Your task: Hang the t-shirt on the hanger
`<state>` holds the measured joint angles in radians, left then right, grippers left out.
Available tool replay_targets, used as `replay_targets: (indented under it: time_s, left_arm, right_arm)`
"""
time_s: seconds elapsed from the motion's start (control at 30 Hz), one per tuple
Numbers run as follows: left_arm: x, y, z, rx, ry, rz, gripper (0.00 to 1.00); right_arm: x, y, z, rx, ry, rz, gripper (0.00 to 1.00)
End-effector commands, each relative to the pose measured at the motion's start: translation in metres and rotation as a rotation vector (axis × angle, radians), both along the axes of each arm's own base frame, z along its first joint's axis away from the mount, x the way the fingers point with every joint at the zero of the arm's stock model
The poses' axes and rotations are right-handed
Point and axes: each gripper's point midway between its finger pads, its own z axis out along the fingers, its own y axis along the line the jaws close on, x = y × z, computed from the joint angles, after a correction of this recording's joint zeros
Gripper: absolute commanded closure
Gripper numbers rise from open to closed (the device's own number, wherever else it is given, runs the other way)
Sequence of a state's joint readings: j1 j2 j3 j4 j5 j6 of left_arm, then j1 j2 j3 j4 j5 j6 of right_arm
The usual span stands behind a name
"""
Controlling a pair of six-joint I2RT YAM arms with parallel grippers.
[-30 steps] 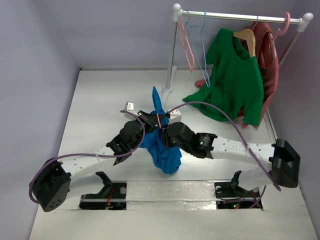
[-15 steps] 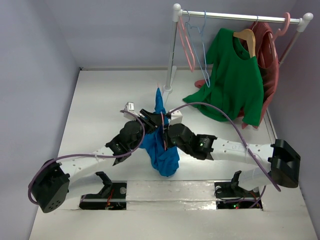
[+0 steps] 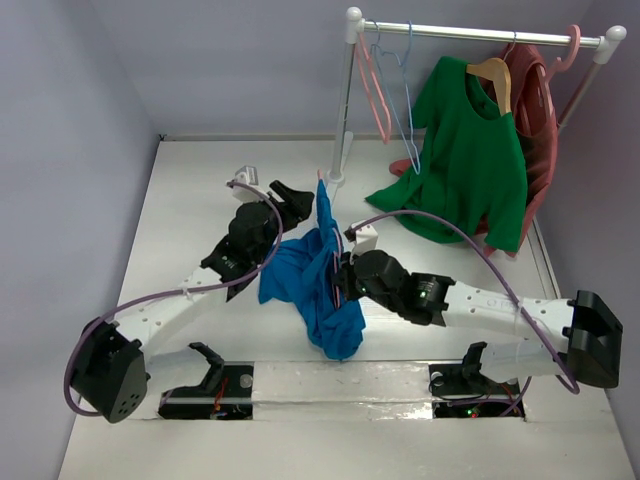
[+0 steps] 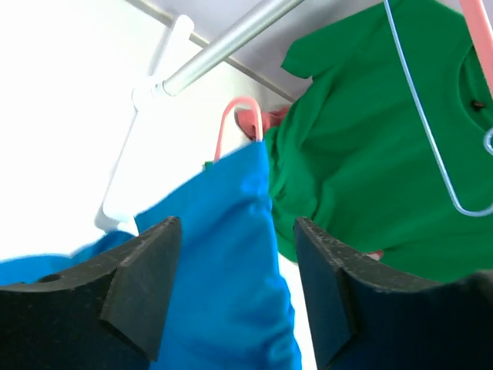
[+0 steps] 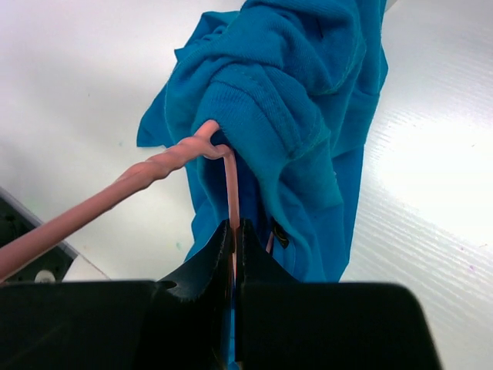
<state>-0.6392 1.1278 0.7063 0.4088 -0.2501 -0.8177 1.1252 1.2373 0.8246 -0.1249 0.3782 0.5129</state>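
The bright blue t-shirt (image 3: 312,285) hangs crumpled between the two arms, its top drawn up into a peak. The pale-pink wire hanger (image 5: 154,173) is threaded into it; one bent corner (image 4: 237,108) pokes out above the cloth. My right gripper (image 3: 338,278) is shut on the hanger's wire, seen up close in the right wrist view (image 5: 233,231), with the t-shirt (image 5: 285,85) bunched just beyond. My left gripper (image 3: 303,203) is open at the peak's left side. In its wrist view the t-shirt (image 4: 223,254) lies loosely between the parted fingers (image 4: 146,270), unclamped.
A white clothes rack (image 3: 480,32) stands at the back right, its post (image 3: 345,100) just behind the shirt. On it hang a green t-shirt (image 3: 470,160) on a wooden hanger (image 3: 492,72), a dark red garment (image 3: 542,120), and a light-blue wire hanger (image 3: 402,95).
The left gripper has opened, let go of the shirt and drawn back a little. The right gripper has shut on the hanger wire. The shirt has spread out leftward.
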Motion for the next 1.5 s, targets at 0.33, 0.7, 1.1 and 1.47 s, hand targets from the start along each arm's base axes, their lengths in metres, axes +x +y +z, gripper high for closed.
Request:
replay_targets:
  time_s: [0.33, 0.7, 1.1, 1.47]
  left_arm:
    - [0.022, -0.027, 0.024, 0.116, -0.118, -0.116, 0.57]
    - [0.037, -0.030, 0.015, 0.138, -0.102, -0.082, 0.84]
    - [0.045, -0.010, 0.024, 0.146, -0.092, 0.002, 1.00]
    - [0.087, 0.057, 0.088, 0.175, -0.148, 0.165, 1.00]
  right_arm:
    - [-0.009, 0.005, 0.017, 0.067, -0.004, 0.062, 1.00]
    - [-0.013, 0.006, 0.020, 0.088, 0.001, 0.079, 1.00]
    - [-0.023, -0.003, 0.017, 0.088, 0.026, 0.096, 1.00]
    - [-0.048, -0.017, 0.019, 0.085, 0.071, 0.191, 1.00]
